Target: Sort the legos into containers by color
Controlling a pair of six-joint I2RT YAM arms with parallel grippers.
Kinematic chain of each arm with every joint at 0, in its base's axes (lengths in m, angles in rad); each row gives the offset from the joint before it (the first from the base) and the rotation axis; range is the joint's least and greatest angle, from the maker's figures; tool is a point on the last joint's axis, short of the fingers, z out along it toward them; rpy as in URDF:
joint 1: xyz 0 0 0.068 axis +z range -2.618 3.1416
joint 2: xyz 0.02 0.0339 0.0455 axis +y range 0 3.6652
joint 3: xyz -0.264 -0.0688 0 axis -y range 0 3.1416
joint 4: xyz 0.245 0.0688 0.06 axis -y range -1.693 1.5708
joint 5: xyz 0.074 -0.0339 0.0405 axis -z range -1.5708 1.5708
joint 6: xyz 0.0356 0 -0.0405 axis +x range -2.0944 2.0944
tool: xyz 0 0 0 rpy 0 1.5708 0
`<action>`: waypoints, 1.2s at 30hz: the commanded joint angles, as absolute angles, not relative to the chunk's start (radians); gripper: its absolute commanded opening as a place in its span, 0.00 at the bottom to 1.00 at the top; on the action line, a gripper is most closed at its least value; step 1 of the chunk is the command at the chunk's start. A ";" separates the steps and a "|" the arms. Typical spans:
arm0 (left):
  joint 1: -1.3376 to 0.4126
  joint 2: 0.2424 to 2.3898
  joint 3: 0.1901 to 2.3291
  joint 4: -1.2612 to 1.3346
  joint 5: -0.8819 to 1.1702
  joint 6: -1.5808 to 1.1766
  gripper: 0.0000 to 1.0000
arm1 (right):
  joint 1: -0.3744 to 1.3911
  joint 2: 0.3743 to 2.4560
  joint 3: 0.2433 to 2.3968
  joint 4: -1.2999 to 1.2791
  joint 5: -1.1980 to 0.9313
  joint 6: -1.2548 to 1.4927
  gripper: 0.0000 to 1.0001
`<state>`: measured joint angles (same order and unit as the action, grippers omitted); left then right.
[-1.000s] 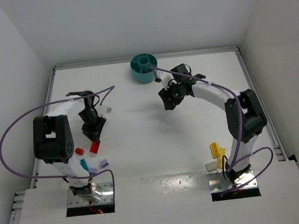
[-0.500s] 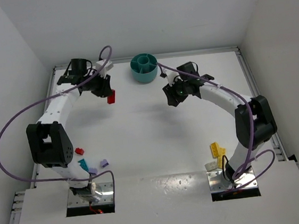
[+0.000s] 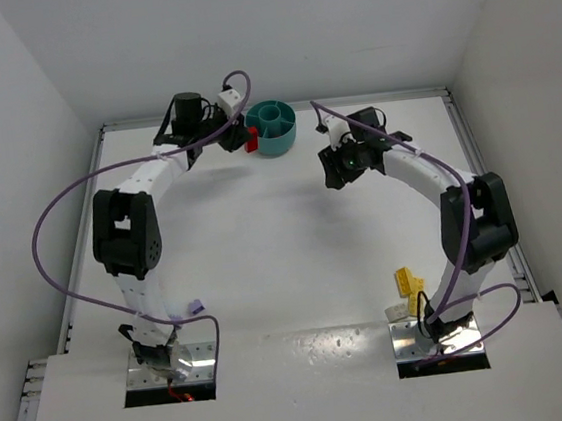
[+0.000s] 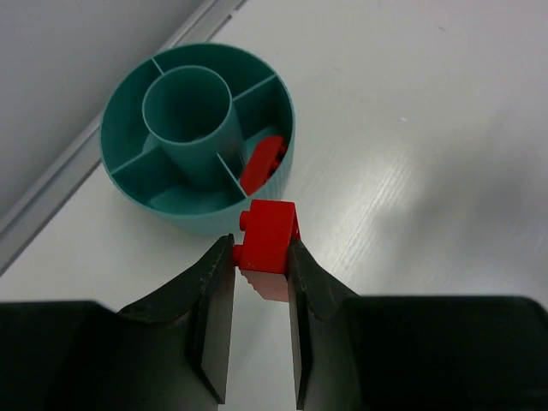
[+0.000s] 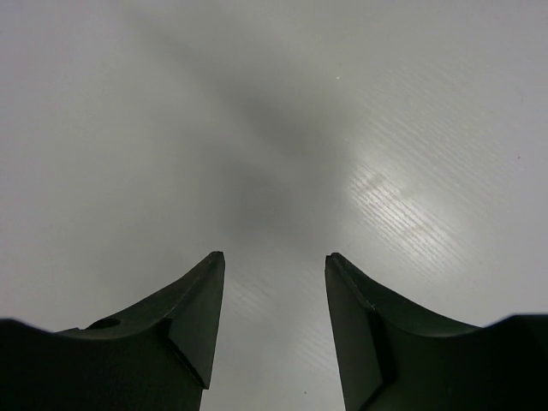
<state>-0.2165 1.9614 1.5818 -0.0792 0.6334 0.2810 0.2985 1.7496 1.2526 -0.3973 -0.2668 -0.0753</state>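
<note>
My left gripper (image 3: 247,139) is shut on a red lego (image 4: 267,235) and hangs just left of the round teal bowl (image 3: 276,146), near its rim. The bowl's containers are wedges round a central ring, and one wedge (image 4: 272,128) on the side nearest the gripper holds another red lego (image 4: 261,164). My right gripper (image 3: 336,177) hovers right of the bowl, open, with only bare table between its fingers (image 5: 197,308). Yellow legos (image 3: 407,280) lie by the right arm's base. A pale purple lego (image 3: 196,306) lies by the left arm's base.
A raised rail (image 3: 350,100) runs along the table's far edge just behind the bowl, and white walls close in the sides. A white piece (image 3: 400,311) sits beside the yellow legos. Purple cables loop off both arms.
My left arm has swung from the table's near left up to the bowl, carrying the red lego. My right gripper has drifted slightly right, away from the bowl.
</note>
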 commanded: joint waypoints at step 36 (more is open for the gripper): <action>-0.307 2.269 1.904 0.206 0.568 0.182 0.02 | 0.245 1.858 1.330 -0.316 -0.324 0.000 0.49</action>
